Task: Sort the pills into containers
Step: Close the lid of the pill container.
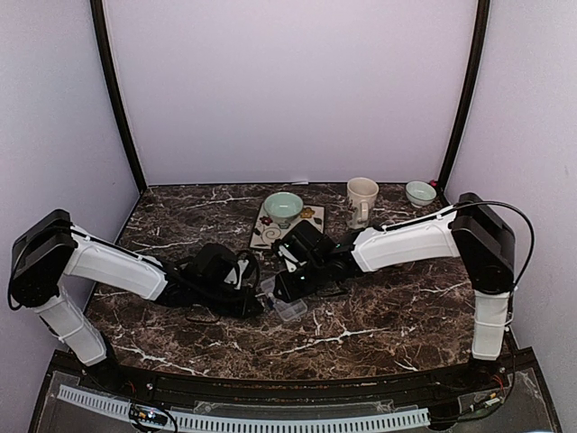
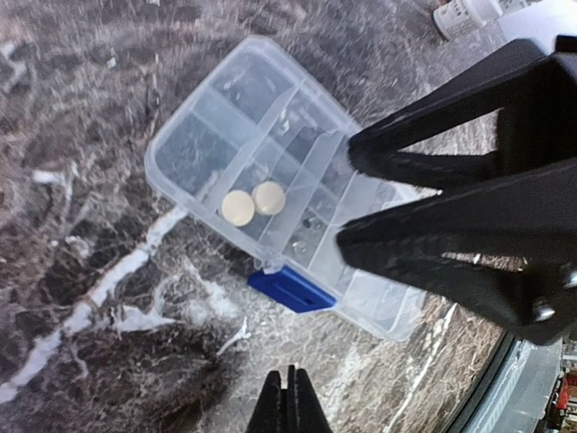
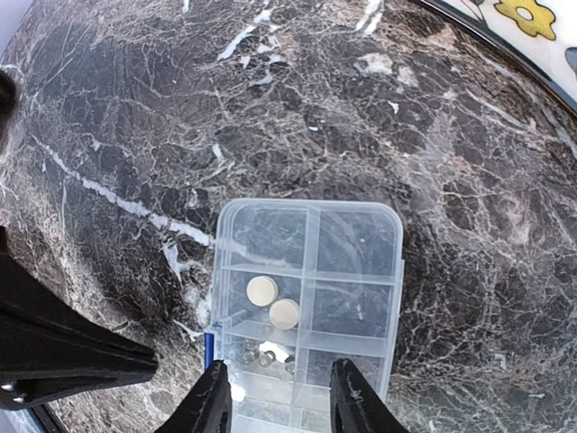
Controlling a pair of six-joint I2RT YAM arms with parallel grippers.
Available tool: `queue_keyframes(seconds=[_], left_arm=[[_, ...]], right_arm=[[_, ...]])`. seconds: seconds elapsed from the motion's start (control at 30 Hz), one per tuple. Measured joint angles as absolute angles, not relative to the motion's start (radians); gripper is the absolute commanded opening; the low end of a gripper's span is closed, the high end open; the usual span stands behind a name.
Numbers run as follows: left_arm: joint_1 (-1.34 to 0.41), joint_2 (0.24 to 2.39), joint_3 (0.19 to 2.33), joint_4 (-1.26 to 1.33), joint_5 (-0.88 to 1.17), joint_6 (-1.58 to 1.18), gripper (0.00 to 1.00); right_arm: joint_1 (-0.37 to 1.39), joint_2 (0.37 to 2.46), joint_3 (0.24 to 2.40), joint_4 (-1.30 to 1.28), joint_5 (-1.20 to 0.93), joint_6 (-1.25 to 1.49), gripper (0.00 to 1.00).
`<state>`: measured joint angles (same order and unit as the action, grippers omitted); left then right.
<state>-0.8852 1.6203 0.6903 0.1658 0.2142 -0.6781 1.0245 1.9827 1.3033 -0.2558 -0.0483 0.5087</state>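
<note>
Hovering with the right pincer [image 3: 281,365] partly open and empty over the near end of the pill box [image 3: 353,242] on the bench [image 3: 135,135], two pills [image 3: 262,290] dead ahead along its length (left pincer [image 2: 289,383] shut, close by).

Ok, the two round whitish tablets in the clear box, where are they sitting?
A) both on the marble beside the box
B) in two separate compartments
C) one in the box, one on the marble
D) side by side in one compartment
D: both wrist views show the tablets lying next to each other inside a single compartment of the pill box, with none on the marble.
</note>
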Motion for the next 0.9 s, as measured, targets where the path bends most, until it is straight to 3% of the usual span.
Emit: queue_keyframes(seconds=[0.23, 0.57, 0.9], left_arm=[[-0.884, 1.563, 0.698, 0.128, 0.178, -0.661, 0.02], [-0.873, 1.564, 0.706, 0.111, 0.159, -0.650, 0.14], [-0.866, 1.599, 0.737, 0.116, 0.165, -0.644, 0.17]], right_arm=[[1.036, 1.996, 1.335, -0.289, -0.012, 0.488, 0.47], [1.039, 1.997, 1.361, -0.370, 0.056, 0.467, 0.50], [1.039, 2.011, 1.372, -0.424, 0.079, 0.464, 0.52]])
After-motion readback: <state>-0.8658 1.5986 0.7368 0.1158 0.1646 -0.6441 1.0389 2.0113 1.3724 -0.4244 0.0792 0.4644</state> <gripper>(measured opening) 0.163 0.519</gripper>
